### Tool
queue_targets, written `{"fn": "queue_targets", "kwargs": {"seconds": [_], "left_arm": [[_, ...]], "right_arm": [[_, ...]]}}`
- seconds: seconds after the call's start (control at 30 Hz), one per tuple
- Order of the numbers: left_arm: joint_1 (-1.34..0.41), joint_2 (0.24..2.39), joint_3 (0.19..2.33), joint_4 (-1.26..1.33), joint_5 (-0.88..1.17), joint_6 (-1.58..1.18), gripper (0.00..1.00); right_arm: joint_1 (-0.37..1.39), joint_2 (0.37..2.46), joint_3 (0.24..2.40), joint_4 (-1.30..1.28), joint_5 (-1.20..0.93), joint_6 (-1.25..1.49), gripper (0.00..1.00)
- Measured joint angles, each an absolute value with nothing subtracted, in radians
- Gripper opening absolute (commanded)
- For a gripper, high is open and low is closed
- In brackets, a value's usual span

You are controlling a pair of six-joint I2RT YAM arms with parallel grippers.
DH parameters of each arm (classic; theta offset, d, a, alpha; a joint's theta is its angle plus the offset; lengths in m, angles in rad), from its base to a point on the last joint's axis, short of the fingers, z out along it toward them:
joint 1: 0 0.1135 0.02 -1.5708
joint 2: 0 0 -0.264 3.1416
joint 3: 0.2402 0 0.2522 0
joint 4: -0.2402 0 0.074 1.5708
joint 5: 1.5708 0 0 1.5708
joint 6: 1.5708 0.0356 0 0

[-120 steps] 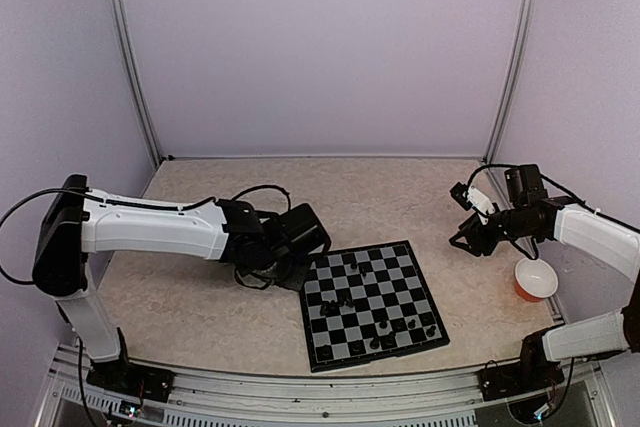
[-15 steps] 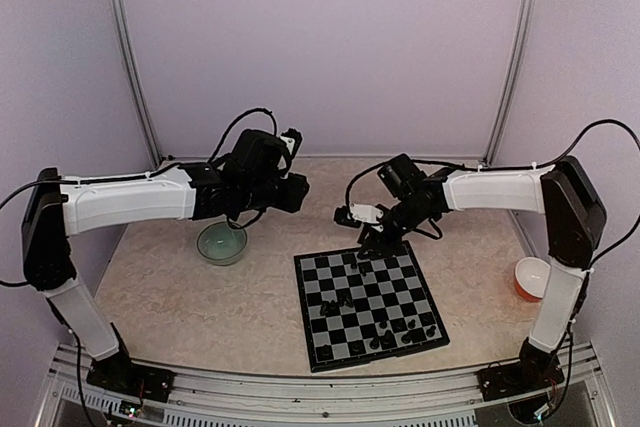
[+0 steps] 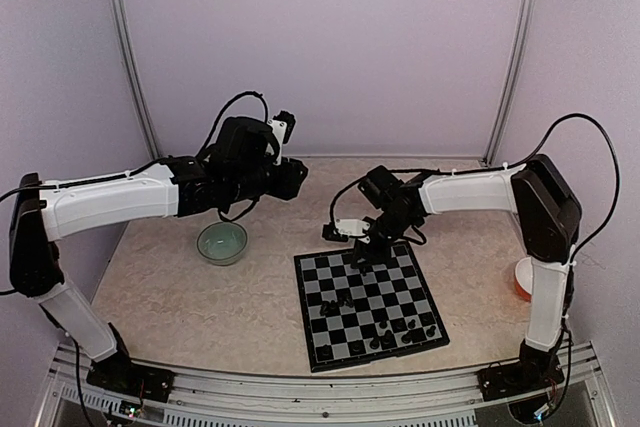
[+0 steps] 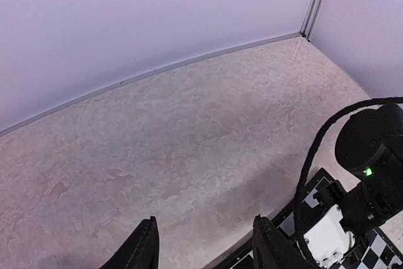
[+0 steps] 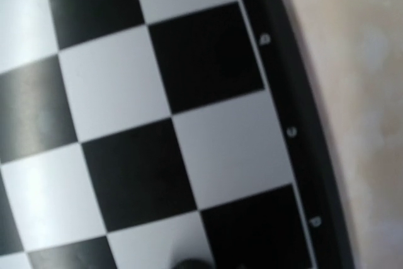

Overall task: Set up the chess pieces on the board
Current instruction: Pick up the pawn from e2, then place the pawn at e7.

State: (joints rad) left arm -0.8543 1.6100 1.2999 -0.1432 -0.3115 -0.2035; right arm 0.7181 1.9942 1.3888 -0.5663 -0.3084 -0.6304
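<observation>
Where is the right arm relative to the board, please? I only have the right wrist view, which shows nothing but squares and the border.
Observer: In the top view, the right gripper hangs over the far edge of the board.
Operator: Thank you. Are any pieces on it?
Observer: Yes, black chess pieces stand scattered on it, most of them toward the near edge.
Operator: And what about the left arm?
Observer: The left gripper is raised off the table, its fingers apart with nothing between them.
</observation>
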Motion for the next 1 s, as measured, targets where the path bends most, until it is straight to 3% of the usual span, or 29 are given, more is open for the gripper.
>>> {"fn": "queue_targets", "kwargs": {"seconds": [0.27, 0.5, 0.73, 1.0], "left_arm": [[-0.854, 1.61, 1.3, -0.144, -0.311, -0.192, 0.51], [-0.854, 1.61, 1.3, -0.147, -0.311, -0.176, 0.51], [-0.854, 1.61, 1.301, -0.159, -0.303, -0.173, 0.51], [-0.854, 1.61, 1.312, -0.17, -0.294, -0.17, 0.51]], "right_arm": [[0.718, 1.991, 1.404, -0.585, -0.317, -0.624, 0.02], [0.718, 1.848, 1.374, -0.597, -0.338, -0.625, 0.02], [0.72, 1.58, 1.18, -0.628, -0.37, -0.681, 0.02], [0.785, 1.548, 1.018, -0.698, -0.37, -0.719, 0.03]]}}
